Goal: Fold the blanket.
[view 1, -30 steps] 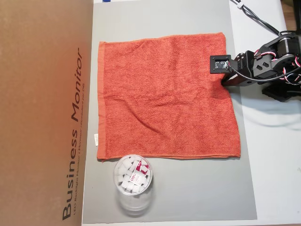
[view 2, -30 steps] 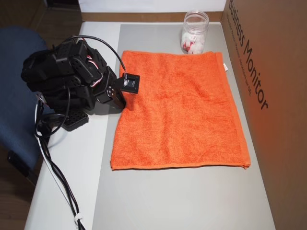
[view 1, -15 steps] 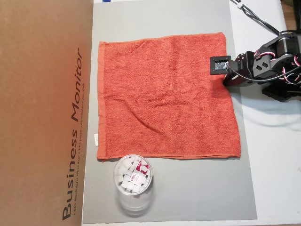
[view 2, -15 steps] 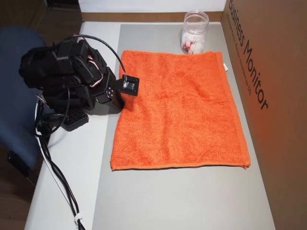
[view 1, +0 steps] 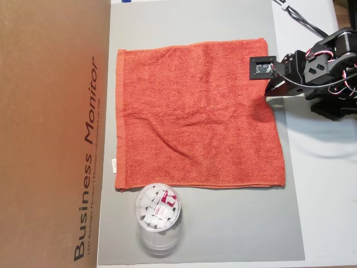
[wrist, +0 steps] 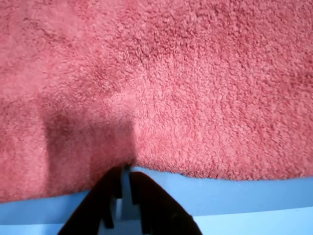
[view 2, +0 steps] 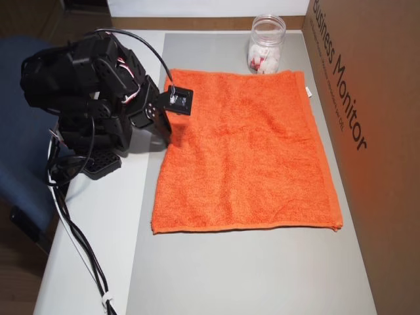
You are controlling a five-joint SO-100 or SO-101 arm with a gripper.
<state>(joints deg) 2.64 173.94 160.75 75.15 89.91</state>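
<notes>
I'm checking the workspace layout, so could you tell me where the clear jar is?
In an overhead view the clear jar stands on the grey mat, just below the blanket's lower-left corner, beside the cardboard box.

light: even, bright | shadows: soft | wrist view — slightly blurred

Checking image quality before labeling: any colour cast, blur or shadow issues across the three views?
Wrist view: blanket looks pinkish-red, mat bluish, gripper throws a dark shadow on the terry, near field soft. In one overhead view the blanket reads brick red, in the other bright orange; the jar is slightly blurred.
</notes>
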